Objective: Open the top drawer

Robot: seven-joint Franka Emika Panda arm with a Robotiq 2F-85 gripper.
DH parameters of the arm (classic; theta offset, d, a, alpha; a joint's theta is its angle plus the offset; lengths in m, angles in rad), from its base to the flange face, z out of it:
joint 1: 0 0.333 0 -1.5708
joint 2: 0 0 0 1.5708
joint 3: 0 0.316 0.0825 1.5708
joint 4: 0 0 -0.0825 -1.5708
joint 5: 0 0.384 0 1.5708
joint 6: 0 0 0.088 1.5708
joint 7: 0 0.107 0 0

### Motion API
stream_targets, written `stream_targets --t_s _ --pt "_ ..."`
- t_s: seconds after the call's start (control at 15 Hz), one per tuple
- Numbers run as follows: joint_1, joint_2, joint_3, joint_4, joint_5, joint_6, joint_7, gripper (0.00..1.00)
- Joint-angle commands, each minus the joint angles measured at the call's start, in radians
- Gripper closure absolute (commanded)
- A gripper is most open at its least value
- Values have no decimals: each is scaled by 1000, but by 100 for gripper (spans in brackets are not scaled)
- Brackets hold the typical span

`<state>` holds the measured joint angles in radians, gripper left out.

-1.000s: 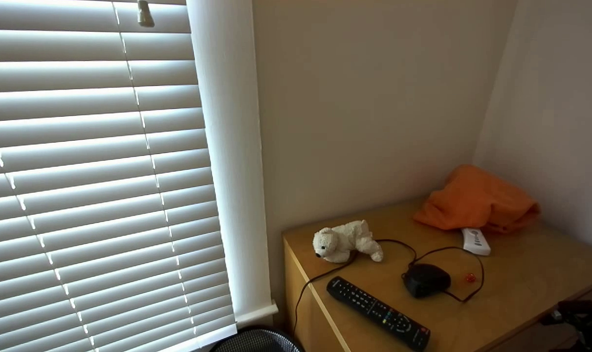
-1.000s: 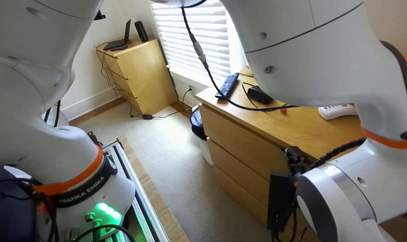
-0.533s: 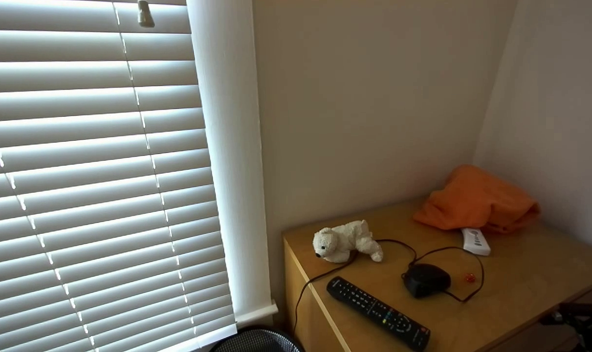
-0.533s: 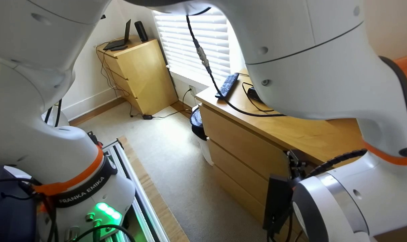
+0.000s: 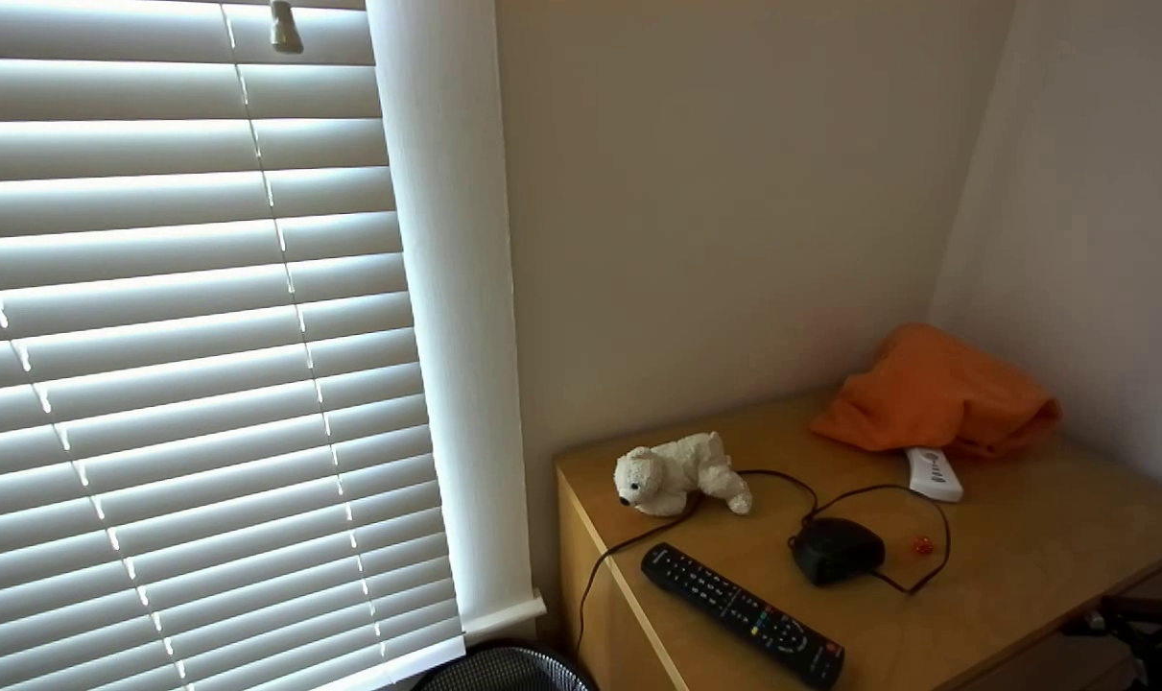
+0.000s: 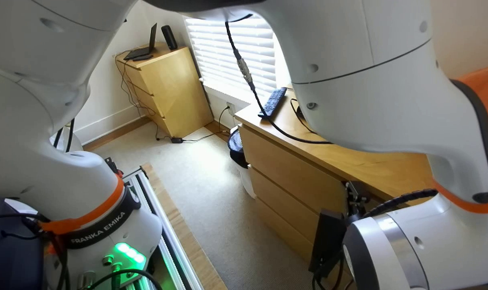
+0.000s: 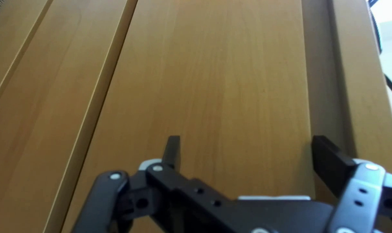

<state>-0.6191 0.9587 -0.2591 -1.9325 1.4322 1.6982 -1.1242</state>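
Note:
The top drawer front point(image 7: 221, 71) is a flat wooden panel with no handle in the wrist view; it also shows in an exterior view point(image 6: 288, 163) and looks shut. A recess point(image 7: 325, 77) runs between its upper edge and the dresser top's edge. My gripper point(image 7: 246, 138) is open and empty. One finger is over the panel's face; the other is at the panel's upper edge, by the recess. Whether either finger touches the wood, I cannot tell. The gripper shows partly and dark in both exterior views point(image 6: 354, 193) point(image 5: 1132, 624).
On the dresser top point(image 5: 1031, 547) are a black remote point(image 5: 744, 614), a white toy bear point(image 5: 681, 475), a black corded device point(image 5: 838, 550), a small red object point(image 5: 923, 545), a white controller point(image 5: 936, 475) and an orange cloth point(image 5: 936, 393). Lower drawers point(image 6: 286, 201) sit below.
My arm's forearm and wrist have come lower, and the hand has tilted and shifted slightly down at the drawer front. The drawer and the things on top have not visibly moved.

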Motion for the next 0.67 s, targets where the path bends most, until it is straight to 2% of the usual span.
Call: stream_targets --t_s 0.0,0.4,0.6 --pt "13 6 -9 0 111 21 65 0" --pt "67 -35 -35 -71 227 74 80 0" --pt "149 -67 -87 -119 207 145 95 0"
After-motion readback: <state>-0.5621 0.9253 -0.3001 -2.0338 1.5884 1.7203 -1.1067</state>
